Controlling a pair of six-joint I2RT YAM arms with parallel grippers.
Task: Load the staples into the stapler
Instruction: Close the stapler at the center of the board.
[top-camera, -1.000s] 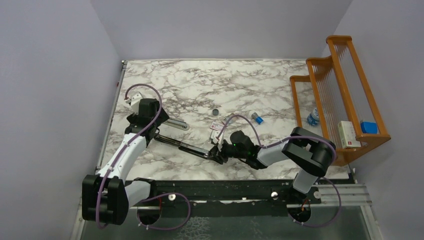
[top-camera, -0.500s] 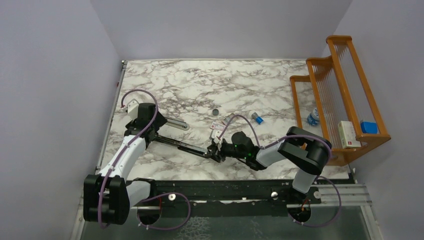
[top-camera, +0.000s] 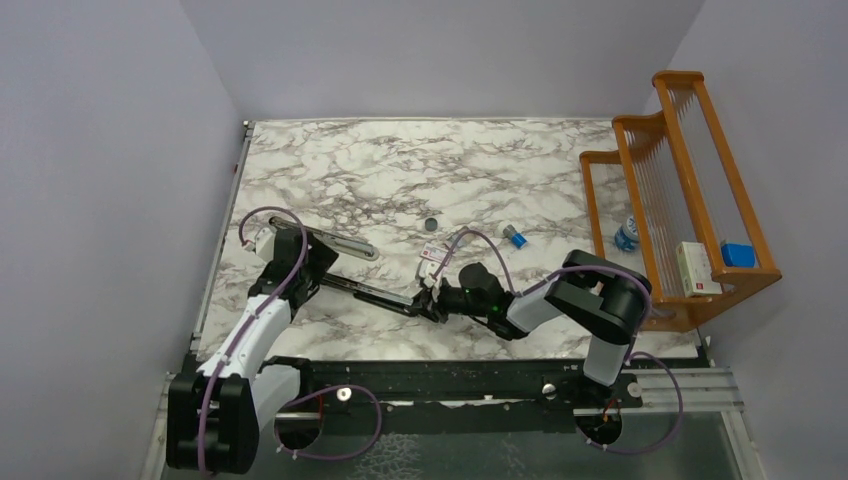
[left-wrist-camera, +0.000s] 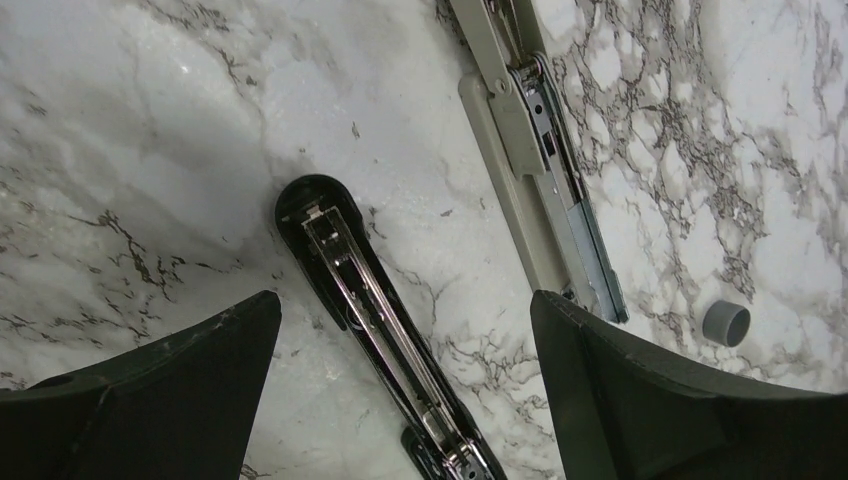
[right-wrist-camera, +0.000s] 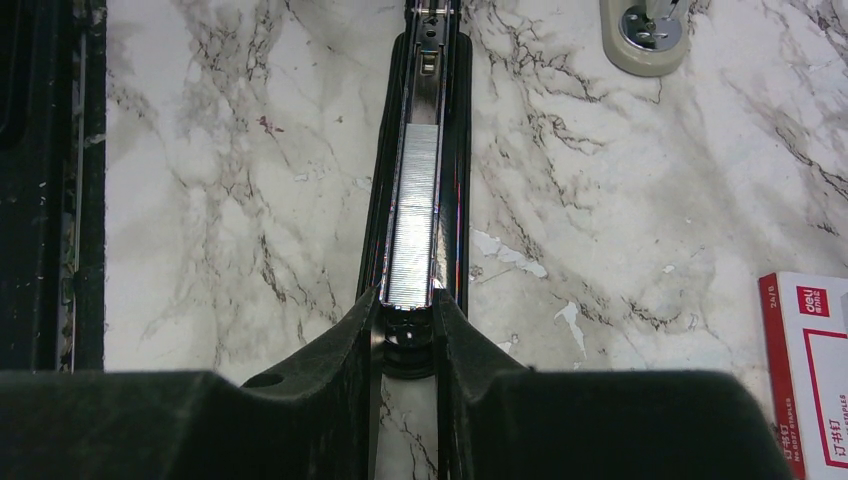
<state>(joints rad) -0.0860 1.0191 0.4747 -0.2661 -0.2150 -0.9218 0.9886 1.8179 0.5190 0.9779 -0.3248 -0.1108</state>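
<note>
A black stapler lies opened flat on the marble table. In the right wrist view a silvery strip of staples lies in the stapler's open channel. My right gripper is shut on the near end of that strip; in the top view it sits at the stapler's right end. My left gripper is open and empty, hovering over the stapler's other black arm, which passes between its fingers. In the top view the left gripper is at the stapler's left end.
A beige-and-metal stapler part lies beside the black one. The white-and-red staple box is just behind my right gripper. A dark disc, a blue-and-white cylinder and a wooden rack are to the right.
My left gripper has moved toward the near edge, now over the stapler's left end. My right gripper and the stapler's right end have shifted slightly left.
</note>
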